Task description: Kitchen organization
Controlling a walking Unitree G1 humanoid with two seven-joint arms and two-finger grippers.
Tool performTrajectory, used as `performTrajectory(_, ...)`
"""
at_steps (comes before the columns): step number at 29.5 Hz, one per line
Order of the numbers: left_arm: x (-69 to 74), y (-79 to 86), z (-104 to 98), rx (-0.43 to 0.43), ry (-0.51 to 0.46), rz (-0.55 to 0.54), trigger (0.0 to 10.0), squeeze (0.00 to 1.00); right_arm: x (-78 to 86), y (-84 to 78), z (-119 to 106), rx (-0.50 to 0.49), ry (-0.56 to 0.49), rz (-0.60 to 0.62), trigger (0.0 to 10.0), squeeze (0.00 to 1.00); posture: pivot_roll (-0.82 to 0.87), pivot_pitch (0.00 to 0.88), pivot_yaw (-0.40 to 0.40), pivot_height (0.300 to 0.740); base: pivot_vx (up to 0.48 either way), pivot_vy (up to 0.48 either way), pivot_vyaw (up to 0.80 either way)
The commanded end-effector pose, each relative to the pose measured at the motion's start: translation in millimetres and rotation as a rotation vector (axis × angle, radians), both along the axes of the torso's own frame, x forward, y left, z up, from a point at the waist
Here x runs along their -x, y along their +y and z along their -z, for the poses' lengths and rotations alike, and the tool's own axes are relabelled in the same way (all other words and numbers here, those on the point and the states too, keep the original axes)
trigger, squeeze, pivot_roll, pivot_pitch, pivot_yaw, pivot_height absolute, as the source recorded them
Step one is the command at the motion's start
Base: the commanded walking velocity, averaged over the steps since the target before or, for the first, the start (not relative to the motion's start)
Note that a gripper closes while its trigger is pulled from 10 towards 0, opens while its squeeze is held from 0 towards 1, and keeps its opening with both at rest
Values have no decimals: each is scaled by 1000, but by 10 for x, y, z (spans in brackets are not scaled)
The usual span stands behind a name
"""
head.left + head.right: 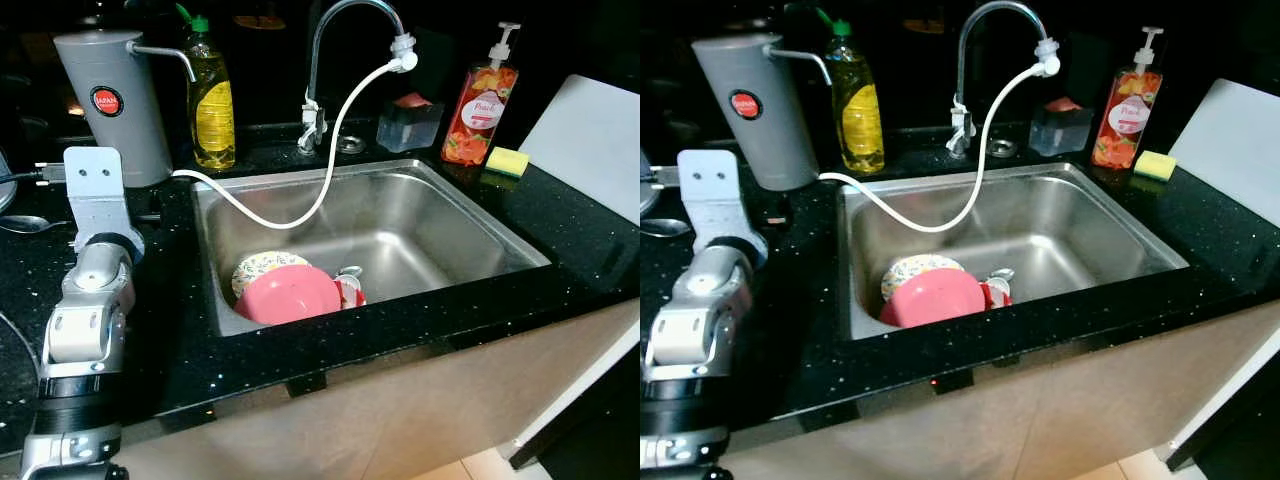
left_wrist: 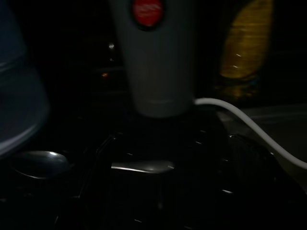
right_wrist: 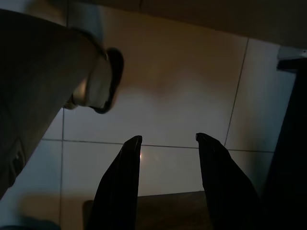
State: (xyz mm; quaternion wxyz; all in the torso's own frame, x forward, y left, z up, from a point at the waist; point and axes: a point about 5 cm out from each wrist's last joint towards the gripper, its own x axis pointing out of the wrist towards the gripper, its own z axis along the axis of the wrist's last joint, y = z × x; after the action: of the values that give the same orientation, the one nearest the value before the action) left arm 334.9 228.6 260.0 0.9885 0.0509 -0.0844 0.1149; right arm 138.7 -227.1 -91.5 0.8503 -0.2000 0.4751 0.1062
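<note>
- The left arm [image 1: 85, 300] reaches out over the black surface [image 1: 180, 340] to the left of the sink; whether the left pincer is apart or together I cannot tell.
- A spoon [image 1: 22, 223] lies on the surface just left of that arm's far end. In the left wrist view it sits close ahead and off to one side [image 2: 41, 163], in the dark.
- Its long axis seems to run across the surface, left to right, but the handle is hard to make out.
- Behind it stands a grey jug [image 1: 118, 105], with a yellow bottle [image 1: 212, 105] beside it and a white hose [image 1: 300, 200] running from the jug's foot up to the tap [image 1: 350, 40].
- In the sink [image 1: 440, 225], at its near left corner, a pink bowl [image 1: 290, 293] lies over a patterned plate [image 1: 262, 266], with a small cup [image 1: 349, 288] touching it on the right.
- These dishes are to the right of the left arm and below it, so the left arm is the nearer one, I judge.
- The right pincer [image 3: 168, 143] hangs over the floor tiles [image 3: 182, 96], fingers apart and gripping nothing, near a person's shoe [image 3: 98, 81].
</note>
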Motion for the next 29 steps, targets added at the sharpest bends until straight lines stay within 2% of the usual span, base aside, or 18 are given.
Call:
performTrajectory(1,-7,16,47,15,16,-4,10000,0,48,45,29,-13,18,2,10000,0,-89,43,-52,740,0,446,0)
performTrajectory(5,-9,16,50,17,15,-4,10000,0,50,38,29,-11,19,3,10000,0,-89,41,-53,740,0,403,0)
performTrajectory(23,-21,-6,54,-25,28,7,10000,0,68,29,36,-4,28,7,10000,0,-89,36,-48,740,0,0,0)
performTrajectory(29,-46,-15,86,-19,65,33,10000,0,75,31,39,-5,29,10,10000,0,-88,39,-48,740,0,0,0)
